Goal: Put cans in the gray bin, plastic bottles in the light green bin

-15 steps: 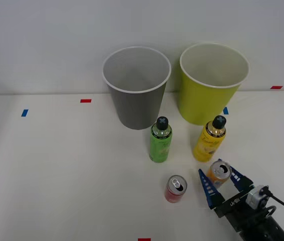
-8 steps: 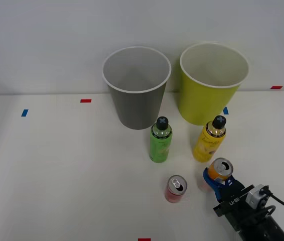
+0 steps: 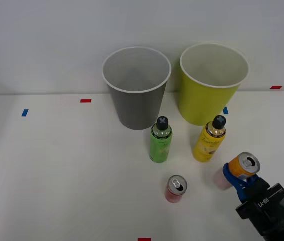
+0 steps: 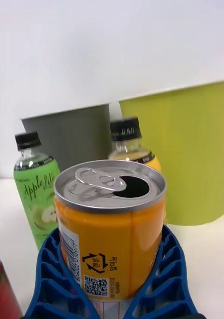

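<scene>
Above the white table, the right pincer grips the upright orange can, tab upward.

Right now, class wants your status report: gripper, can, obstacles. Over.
Right gripper shut on orange can. Gray bin beyond the green bottle and yellow bottle. Red can waiting.

The front view looks from above the arms, forward and down onto the white table, taking in both bins against the back wall. The right wrist view sits low and close behind the orange can, facing level across the table toward the bins. Both views share the orange can, the green bottle, the yellow bottle, the gray bin and the light green bin.
</scene>
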Controlling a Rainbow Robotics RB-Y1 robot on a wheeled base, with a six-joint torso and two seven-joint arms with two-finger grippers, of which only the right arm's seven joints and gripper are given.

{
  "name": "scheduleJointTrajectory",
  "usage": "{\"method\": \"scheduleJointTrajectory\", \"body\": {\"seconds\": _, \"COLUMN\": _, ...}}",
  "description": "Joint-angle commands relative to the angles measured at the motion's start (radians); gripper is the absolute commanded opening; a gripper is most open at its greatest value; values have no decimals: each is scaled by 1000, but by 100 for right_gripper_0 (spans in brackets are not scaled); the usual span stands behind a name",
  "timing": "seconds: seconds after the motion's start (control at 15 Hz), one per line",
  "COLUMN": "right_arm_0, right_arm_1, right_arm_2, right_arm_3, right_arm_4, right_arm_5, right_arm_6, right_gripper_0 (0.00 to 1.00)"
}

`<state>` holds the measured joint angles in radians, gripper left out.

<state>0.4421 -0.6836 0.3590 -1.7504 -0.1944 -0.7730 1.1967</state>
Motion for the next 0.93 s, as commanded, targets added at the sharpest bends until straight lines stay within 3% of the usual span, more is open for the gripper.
{"method": "scheduleJointTrajectory", "body": {"seconds": 0.07, "right_arm_0": 49, "right_arm_1": -91, "right_arm_2": 0, "right_arm_3": -196, "right_arm_4": -109, "right_arm_5": 96, "right_arm_6": -17, "right_gripper_0": 0}}
{"method": "scheduleJointTrajectory", "body": {"seconds": 0.53, "right_arm_0": -25, "right_arm_1": -70, "right_arm_2": -69, "right_arm_3": -578, "right_arm_4": -335, "right_arm_5": 462, "right_arm_6": -22, "right_gripper_0": 0}}
{"method": "scheduleJointTrajectory", "body": {"seconds": 0.93, "right_arm_0": -289, "right_arm_1": 107, "right_arm_2": -74, "right_arm_3": -589, "right_arm_4": -330, "right_arm_5": 764, "right_arm_6": -20, "right_gripper_0": 0}}
